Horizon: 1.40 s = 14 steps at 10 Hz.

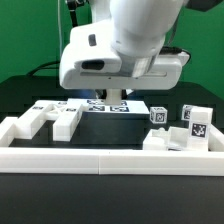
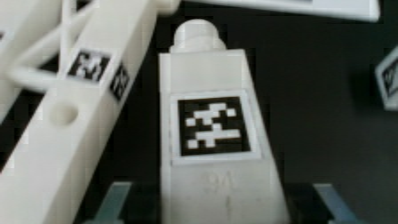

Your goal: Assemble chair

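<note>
In the wrist view a long white chair piece (image 2: 214, 120) with a rounded peg at its far end and a square tag on top is held above the black table. It runs between the two fingers of my gripper (image 2: 222, 196), which is shut on its near end; one finger (image 2: 121, 196) shows beside each flank. A second long white chair piece (image 2: 75, 120) with its own tag lies slanted close alongside. In the exterior view my gripper (image 1: 112, 98) is low over the table's middle and hides most of the held piece.
Blocky white chair pieces (image 1: 45, 117) lie at the exterior view's left, and tagged blocks (image 1: 192, 122) at its right. The marker board (image 1: 125, 107) lies behind the gripper. A low white border wall (image 1: 110, 162) runs along the front. Another tagged piece (image 2: 388, 80) sits at the wrist view's edge.
</note>
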Motion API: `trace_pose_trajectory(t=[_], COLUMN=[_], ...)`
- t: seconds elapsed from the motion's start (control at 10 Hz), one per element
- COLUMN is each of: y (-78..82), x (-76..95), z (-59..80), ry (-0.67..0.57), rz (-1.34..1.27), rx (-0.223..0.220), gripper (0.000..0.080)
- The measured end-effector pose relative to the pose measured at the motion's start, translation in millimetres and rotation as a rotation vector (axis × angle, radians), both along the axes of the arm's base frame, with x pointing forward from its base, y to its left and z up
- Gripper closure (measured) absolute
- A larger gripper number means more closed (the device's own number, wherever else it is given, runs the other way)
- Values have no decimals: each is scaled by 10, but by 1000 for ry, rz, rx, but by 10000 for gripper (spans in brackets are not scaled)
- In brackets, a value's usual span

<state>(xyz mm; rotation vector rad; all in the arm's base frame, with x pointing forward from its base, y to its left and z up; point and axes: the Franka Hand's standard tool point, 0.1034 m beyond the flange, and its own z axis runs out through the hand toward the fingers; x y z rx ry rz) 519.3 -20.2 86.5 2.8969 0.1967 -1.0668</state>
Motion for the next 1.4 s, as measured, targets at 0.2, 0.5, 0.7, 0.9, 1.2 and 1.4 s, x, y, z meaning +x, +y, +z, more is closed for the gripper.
trace_pose_trajectory(t=[0.2, 0.5, 0.7, 0.9, 1.2, 1.4], y=[45, -4, 71, 253, 228, 199], x=[280, 314, 426, 501, 595, 626], z=[147, 93, 154, 307, 313, 307], ry=[-140, -355, -523, -633, -840, -947], rz=[50, 58, 20, -14, 9, 20], rx=[20, 34, 62, 75, 72, 65], gripper=[505, 505, 505, 505, 505, 505])
